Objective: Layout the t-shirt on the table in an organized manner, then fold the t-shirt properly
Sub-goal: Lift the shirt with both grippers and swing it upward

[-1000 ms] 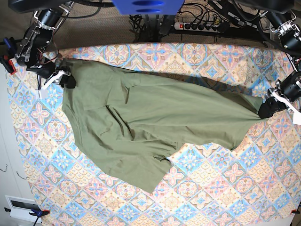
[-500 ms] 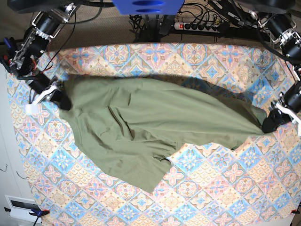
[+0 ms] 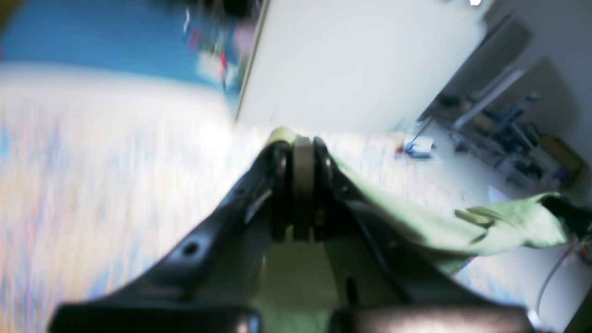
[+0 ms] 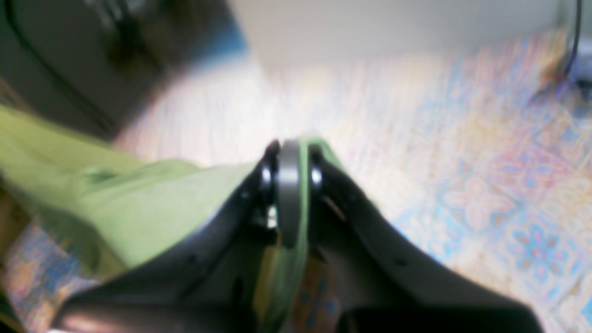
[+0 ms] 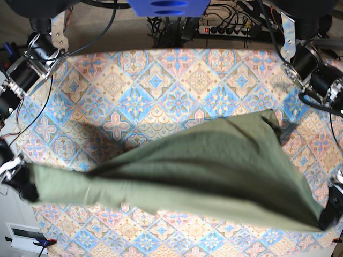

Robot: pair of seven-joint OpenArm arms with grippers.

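Both grippers closed on the t-shirt (image 5: 214,171), one at each end, w/ the cloth stretched between them across the near part of the table (image 5: 161,80). Right gripper (image 5: 24,187), at the base view's left edge near the front corner: jaws pinched together on a bunched olive edge; in its wrist view the right gripper (image 4: 291,185) has green fabric (image 4: 138,203) squeezed in the slit between the pads and trailing away to its left, patterned table (image 4: 485,194) blurred beyond and to its right. Left gripper (image 5: 328,217), at the base view's far right near the front: also shut on a shirt corner; in its wrist view the left gripper (image 3: 303,185) shows pads pressed flat together, pale green cloth (image 3: 462,222) running off to its right and a bit peeking past the tips, table (image 3: 115,185) badly blurred to its left. From the right gripper the shirt runs as a narrow taut band, widening toward the left gripper into a broad sheet; a peak of cloth rises away from the left gripper toward the back of the table. Shirt throws a shadow on the cloth behind it, so part looks lifted; can't tell how much touches. Power strip (image 5: 228,29) and cables (image 5: 161,27) lie beyond the far table edge.
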